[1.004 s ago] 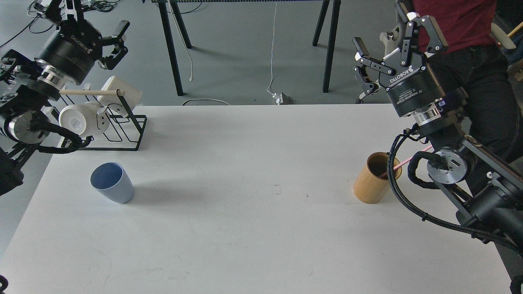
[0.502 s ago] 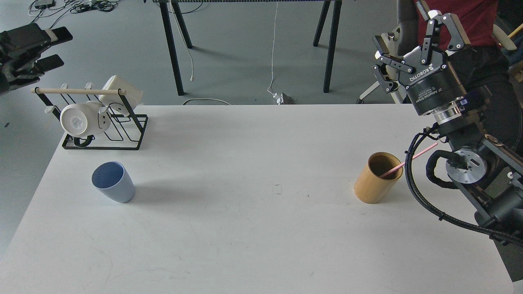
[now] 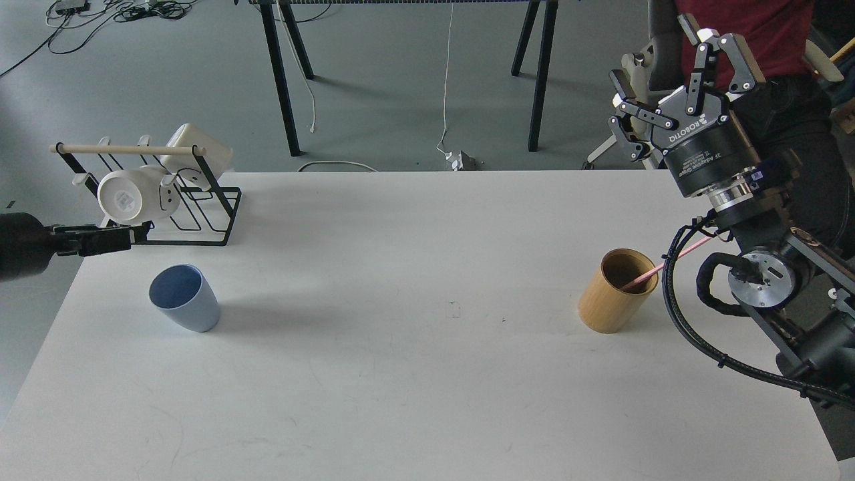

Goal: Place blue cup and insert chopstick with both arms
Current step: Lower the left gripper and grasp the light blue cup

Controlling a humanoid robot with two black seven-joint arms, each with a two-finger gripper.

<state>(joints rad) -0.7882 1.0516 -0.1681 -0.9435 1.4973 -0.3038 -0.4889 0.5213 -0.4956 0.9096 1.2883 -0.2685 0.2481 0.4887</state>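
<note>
While right pincer (image 3: 668,80) gapes empty, left pincer (image 3: 100,238) edge-on, spread unclear, beside blue cup (image 3: 185,306).

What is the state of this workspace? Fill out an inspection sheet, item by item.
Surface: white table, faint scuffs, nothing spilled.
Job's things: blue cup upright at the left, nothing in it; pink chopstick leaning in the tan wooden holder at the right.
Clutter: black wire rack at the back left, carrying white mugs under a pale wooden rod.
Grippers: left gripper low and dark beside the rack, fingers not distinguishable; right gripper raised, open, holding nothing.
Cables: black hose looping off the right arm; white cord on the floor.
Surroundings: grey floor, black table legs, person in a red top behind the right arm.
</note>
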